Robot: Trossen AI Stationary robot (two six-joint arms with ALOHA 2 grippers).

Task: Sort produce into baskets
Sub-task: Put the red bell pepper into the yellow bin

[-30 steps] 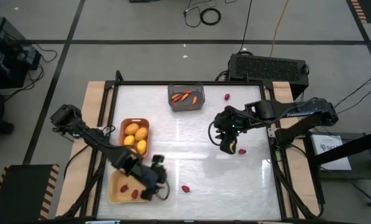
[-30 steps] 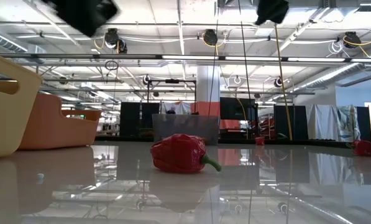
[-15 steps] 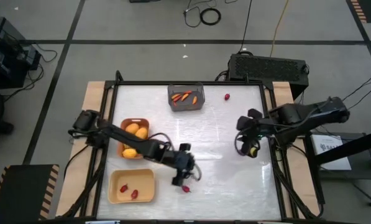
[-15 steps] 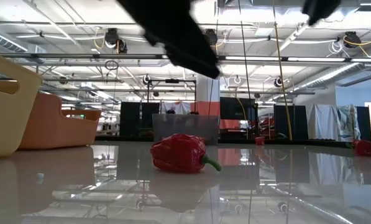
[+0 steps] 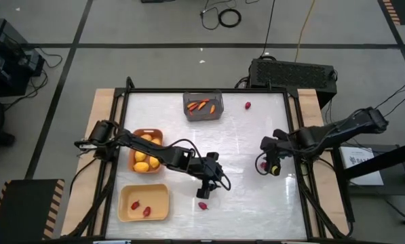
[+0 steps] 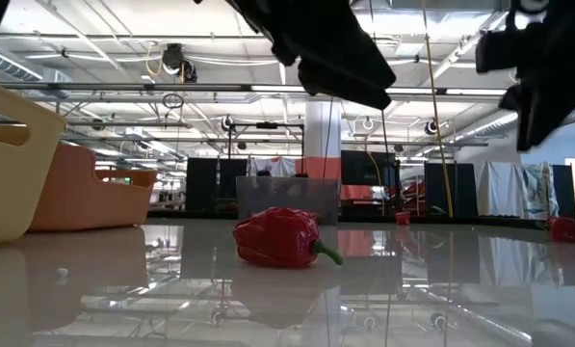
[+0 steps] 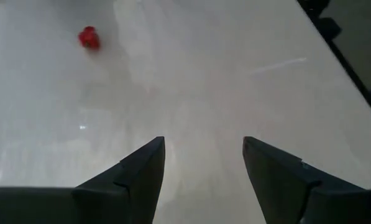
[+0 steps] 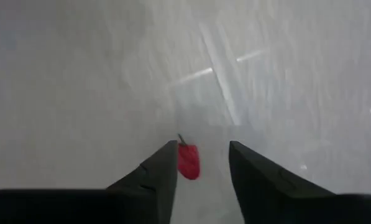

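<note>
Sorting is partly done: the grey bin point(image 5: 203, 107) holds orange carrots point(image 5: 201, 104), the orange-brown tray point(image 5: 146, 150) holds yellow oval fruits point(image 5: 145, 153), and the pale yellow tray point(image 5: 143, 202) holds two small red pieces. Taking the grey bin as the landmark, a loose red pepper point(image 5: 203, 205) lies well toward the front edge of the table point(image 5: 243, 196), another small red pepper point(image 8: 188, 160) lies off to the right near the table's side, and a third red piece point(image 5: 247, 105) sits just beside the bin on its right. The left gripper point(image 5: 207, 190) hangs well above the table, behind and to the right of the front pepper, with its fingers spread and empty; the right gripper point(image 8: 201, 163) hovers over the right-hand pepper, fingers parted well above it but not yet closed on it. The front pepper looks glossy, lobed and rounded with a thin green stem, probably light, hard plastic that could slip or roll on the shiny white tabletop. A pinch across the widest part of the body, not the stem, seems safest.
</note>
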